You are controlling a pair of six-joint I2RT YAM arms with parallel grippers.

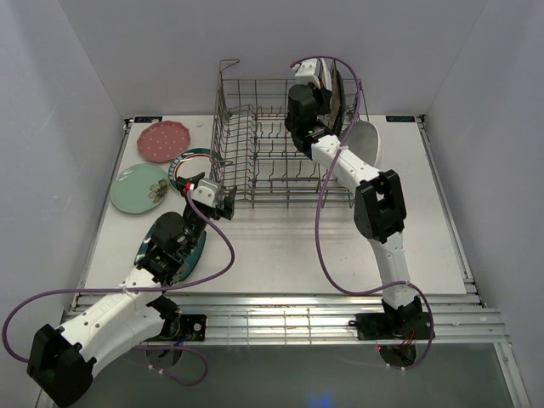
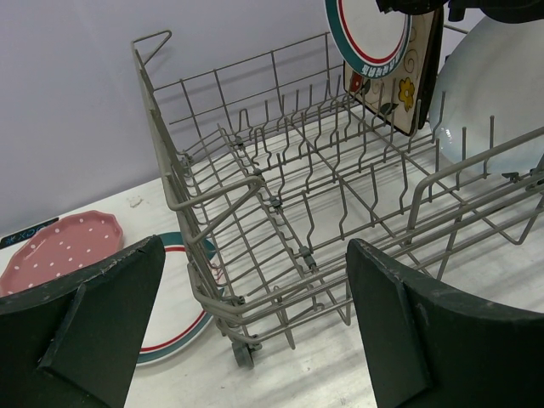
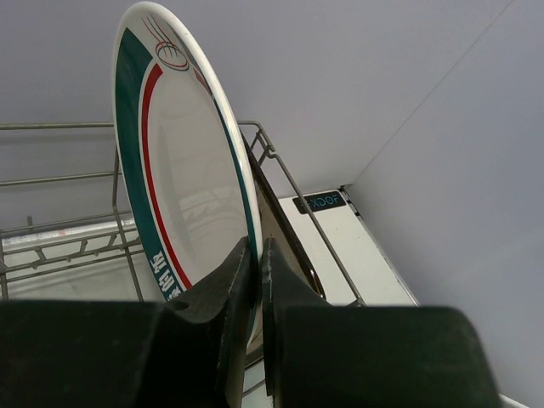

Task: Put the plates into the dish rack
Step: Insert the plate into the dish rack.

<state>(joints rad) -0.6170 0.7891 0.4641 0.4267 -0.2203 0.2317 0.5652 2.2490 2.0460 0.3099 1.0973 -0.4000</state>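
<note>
The right gripper (image 3: 255, 280) is pinched shut on the rim of a teal-and-red-banded round plate (image 3: 183, 170), held upright over the far right corner of the dish rack (image 1: 246, 183). A floral square plate (image 2: 395, 93) stands in the rack just beside it, and a white oval plate (image 1: 364, 140) is by the rack's right side. The left gripper (image 1: 223, 202) hangs wide open and empty at the rack's near left corner. Further left lie a pink dotted plate (image 1: 164, 141), a mint green plate (image 1: 140, 188) and a second banded plate (image 2: 174, 331).

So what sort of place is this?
Probably a lab test booth, not a kitchen: plain white walls around a white table, with a left arm and right arm bolted at its edge.
</note>
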